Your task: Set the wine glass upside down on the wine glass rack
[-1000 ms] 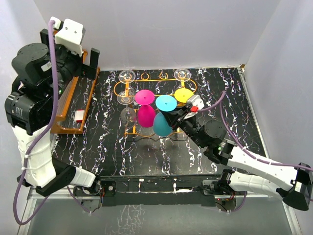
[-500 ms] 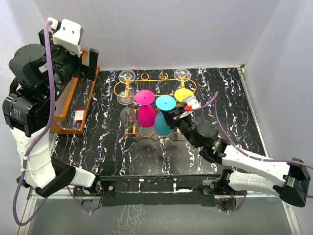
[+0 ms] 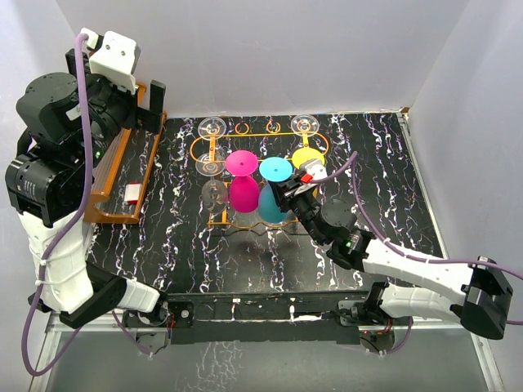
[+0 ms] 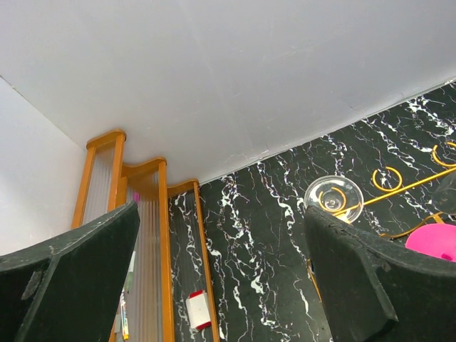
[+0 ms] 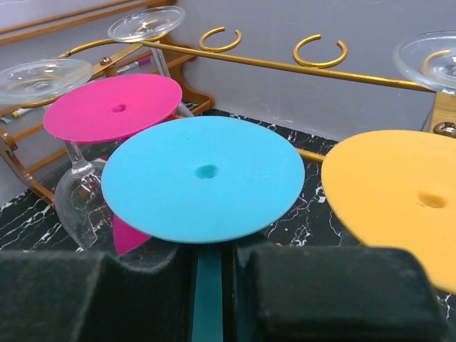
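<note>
**Right pincer** (image 5: 206,285): clenched on the stem of the teal wine glass (image 5: 203,178), foot uppermost and bowl down.

**Change over the last second:** the right forearm has swung leftward and the wrist has closed in on the wine glass rack (image 3: 253,133). The glass itself has barely shifted, perhaps a touch farther in.

**Position of the glass:** it stands inside the wire frame, between the pink glass (image 5: 114,107) and the yellow glass (image 5: 399,199), both likewise inverted.

**Reading:** placement appears nearly complete, and the release is not yet made. Whether the bowl rests on anything below cannot be told.

**Left pincer** (image 4: 224,274): released, jaws wide, unchanged, raised over the wooden shelf (image 3: 114,175) at far left.

**Counter** (image 3: 368,163): black with white marbled veining.

**Other contents:**
- Clear glasses (image 5: 43,77) occupy the rack's rear and left places.
- A small red-and-white object (image 3: 131,193) lies on the shelf.

**Room:** plain white walls (image 3: 286,49) at the back and on both sides.
</note>
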`<state>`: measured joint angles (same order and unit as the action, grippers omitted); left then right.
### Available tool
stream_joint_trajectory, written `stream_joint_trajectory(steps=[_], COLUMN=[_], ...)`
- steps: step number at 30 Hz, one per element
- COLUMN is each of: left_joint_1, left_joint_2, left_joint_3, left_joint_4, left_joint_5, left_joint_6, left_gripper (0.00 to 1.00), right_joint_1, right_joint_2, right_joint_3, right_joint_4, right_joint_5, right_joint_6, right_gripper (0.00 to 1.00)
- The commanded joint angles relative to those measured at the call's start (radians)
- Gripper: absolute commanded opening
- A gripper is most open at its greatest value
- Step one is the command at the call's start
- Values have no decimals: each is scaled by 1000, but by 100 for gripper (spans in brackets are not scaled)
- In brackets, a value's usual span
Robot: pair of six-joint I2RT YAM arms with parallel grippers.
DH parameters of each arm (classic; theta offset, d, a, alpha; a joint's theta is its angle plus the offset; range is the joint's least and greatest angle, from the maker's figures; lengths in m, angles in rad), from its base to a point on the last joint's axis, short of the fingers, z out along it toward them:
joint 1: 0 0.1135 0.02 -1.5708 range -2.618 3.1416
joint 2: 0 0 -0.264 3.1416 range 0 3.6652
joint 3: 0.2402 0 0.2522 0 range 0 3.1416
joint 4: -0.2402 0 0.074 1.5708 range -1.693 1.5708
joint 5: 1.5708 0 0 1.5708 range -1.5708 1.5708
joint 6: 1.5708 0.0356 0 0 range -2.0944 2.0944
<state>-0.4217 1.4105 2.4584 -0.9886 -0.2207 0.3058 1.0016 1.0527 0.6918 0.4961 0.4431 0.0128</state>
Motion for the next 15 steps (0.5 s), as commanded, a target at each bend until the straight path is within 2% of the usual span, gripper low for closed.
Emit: stream_joint_trajectory(steps=[1,15], left_joint_1=[5,4], left_joint_2=[-10,-32], left_joint_3=[-1,-31], left_joint_4=[13,7], left_joint_5=[-15,-29], left_joint_6=[-7,-8], left_gripper=[97,97], right_joint_1=[5,5], right_joint_2=[12,60], right_joint_3=[43,92], right_joint_4=[80,99], right_joint_5=[18,88], right_joint_6=[-26,-37], right_gripper=[8,8])
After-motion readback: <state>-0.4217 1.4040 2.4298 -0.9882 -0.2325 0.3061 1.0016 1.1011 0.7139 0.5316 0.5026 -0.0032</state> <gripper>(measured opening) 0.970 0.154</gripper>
